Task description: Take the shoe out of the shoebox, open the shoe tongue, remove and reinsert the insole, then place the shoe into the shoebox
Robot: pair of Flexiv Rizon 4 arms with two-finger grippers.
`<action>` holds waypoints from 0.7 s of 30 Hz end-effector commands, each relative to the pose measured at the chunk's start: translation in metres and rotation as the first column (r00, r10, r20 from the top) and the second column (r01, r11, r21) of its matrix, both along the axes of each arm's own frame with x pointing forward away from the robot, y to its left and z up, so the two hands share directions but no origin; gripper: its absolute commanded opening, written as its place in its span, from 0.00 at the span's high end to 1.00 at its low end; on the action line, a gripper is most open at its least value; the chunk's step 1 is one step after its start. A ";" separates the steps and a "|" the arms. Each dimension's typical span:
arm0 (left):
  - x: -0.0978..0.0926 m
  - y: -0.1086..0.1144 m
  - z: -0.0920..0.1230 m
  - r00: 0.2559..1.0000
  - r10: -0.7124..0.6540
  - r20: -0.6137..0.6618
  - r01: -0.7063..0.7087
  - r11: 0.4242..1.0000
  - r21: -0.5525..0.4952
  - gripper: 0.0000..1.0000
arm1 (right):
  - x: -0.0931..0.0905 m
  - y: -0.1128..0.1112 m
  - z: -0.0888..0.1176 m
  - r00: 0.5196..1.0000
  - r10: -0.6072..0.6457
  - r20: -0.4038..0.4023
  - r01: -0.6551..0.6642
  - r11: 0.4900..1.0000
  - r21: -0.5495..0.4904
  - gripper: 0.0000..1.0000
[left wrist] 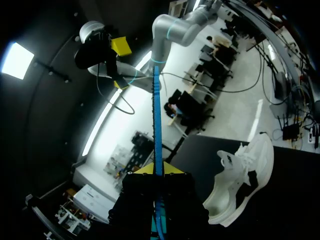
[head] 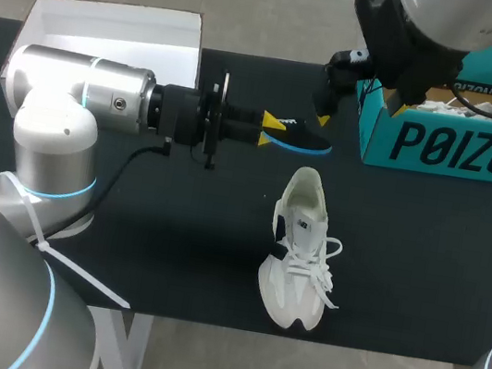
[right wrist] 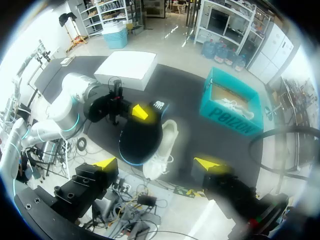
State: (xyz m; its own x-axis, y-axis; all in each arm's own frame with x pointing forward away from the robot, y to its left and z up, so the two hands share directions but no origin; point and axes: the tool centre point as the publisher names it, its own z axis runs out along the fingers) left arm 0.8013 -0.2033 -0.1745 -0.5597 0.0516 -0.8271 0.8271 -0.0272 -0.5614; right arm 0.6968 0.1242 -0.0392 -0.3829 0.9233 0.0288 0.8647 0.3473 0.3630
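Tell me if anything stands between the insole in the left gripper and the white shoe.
Nothing visible does. Only bare table lies between the insole and the shoe; the right gripper is beyond the insole's far end.

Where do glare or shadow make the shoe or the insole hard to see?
Head view: the light is even; the white shoe stands out on the black table, but the dark insole nearly blends into it. Left wrist view: mostly dark, yet the shoe is well lit. Right wrist view: strong glare near the rim, and the shoe looks washed out.
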 end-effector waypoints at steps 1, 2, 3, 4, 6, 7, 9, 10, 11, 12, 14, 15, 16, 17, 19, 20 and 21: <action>-0.005 -0.001 0.006 0.902 -0.016 0.431 0.013 1.000 0.011 1.00 | 0.001 0.001 0.000 1.000 0.000 -0.004 0.000 1.000 -0.001 0.00; -0.006 -0.001 0.008 0.890 -0.005 0.456 -0.002 1.000 0.015 1.00 | 0.001 0.001 0.000 1.000 0.000 -0.004 0.000 1.000 -0.001 0.00; -0.007 -0.003 0.009 0.886 -0.016 0.464 0.013 1.000 0.009 1.00 | 0.001 0.001 0.000 1.000 0.000 -0.004 0.000 1.000 -0.001 0.00; -0.008 -0.004 0.011 0.886 -0.018 0.464 0.019 1.000 0.001 1.00 | 0.001 0.001 0.000 1.000 0.000 -0.004 0.000 1.000 -0.001 0.00; -0.008 -0.004 0.011 0.886 -0.018 0.464 0.019 1.000 0.001 1.00 | 0.001 0.001 0.000 1.000 0.000 -0.004 0.000 1.000 -0.001 0.00; -0.008 -0.004 0.011 0.886 -0.018 0.464 0.019 1.000 0.001 1.00 | 0.001 0.001 0.000 1.000 0.000 -0.004 0.000 1.000 -0.001 0.00; -0.008 -0.004 0.011 0.886 -0.018 0.464 0.019 1.000 0.001 1.00 | 0.001 0.001 0.000 1.000 0.000 -0.004 0.000 1.000 -0.001 0.00; -0.008 -0.004 0.011 0.886 -0.018 0.464 0.019 1.000 0.001 1.00 | 0.001 0.001 0.000 1.000 0.000 -0.004 0.000 1.000 -0.001 0.00; -0.008 -0.004 0.011 0.886 -0.018 0.464 0.019 1.000 0.001 1.00 | 0.001 0.001 0.000 1.000 0.000 -0.004 0.000 1.000 -0.001 0.00; -0.008 -0.004 0.011 0.886 -0.018 0.464 0.019 1.000 0.001 1.00 | 0.001 0.001 0.000 1.000 0.000 -0.004 0.000 1.000 -0.001 0.00; -0.008 -0.004 0.011 0.886 -0.018 0.464 0.019 1.000 0.001 1.00 | 0.001 0.001 0.000 1.000 0.000 -0.004 0.000 1.000 -0.001 0.00; -0.008 -0.004 0.011 0.886 -0.018 0.464 0.019 1.000 0.001 1.00 | 0.001 0.001 0.000 1.000 0.000 -0.004 0.000 1.000 -0.001 0.00; -0.008 -0.004 0.011 0.886 -0.018 0.464 0.019 1.000 0.001 1.00 | 0.001 0.001 0.000 1.000 0.000 -0.004 0.000 1.000 -0.001 0.00; -0.008 -0.004 0.011 0.886 -0.018 0.464 0.019 1.000 0.001 1.00 | 0.001 0.001 0.000 1.000 0.000 -0.004 0.000 1.000 -0.001 0.00; -0.008 -0.004 0.011 0.886 -0.018 0.464 0.019 1.000 0.001 1.00 | 0.001 0.001 0.000 1.000 0.000 -0.004 0.000 1.000 -0.001 0.00; -0.008 -0.004 0.011 0.886 -0.018 0.464 0.019 1.000 0.001 1.00 | 0.001 0.001 0.000 1.000 0.000 -0.004 0.000 1.000 -0.001 0.00; -0.008 -0.004 0.011 0.886 -0.018 0.464 0.019 1.000 0.001 1.00 | 0.001 0.001 0.000 1.000 0.000 -0.004 0.000 1.000 -0.001 0.00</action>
State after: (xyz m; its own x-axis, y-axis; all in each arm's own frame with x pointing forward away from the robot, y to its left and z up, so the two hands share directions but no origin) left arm 0.7926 -0.2067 -0.1628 -0.1132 0.0563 -0.9920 0.9922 -0.0462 -0.1159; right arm 0.6967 0.1241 -0.0392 -0.3829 0.9233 0.0290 0.8647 0.3472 0.3629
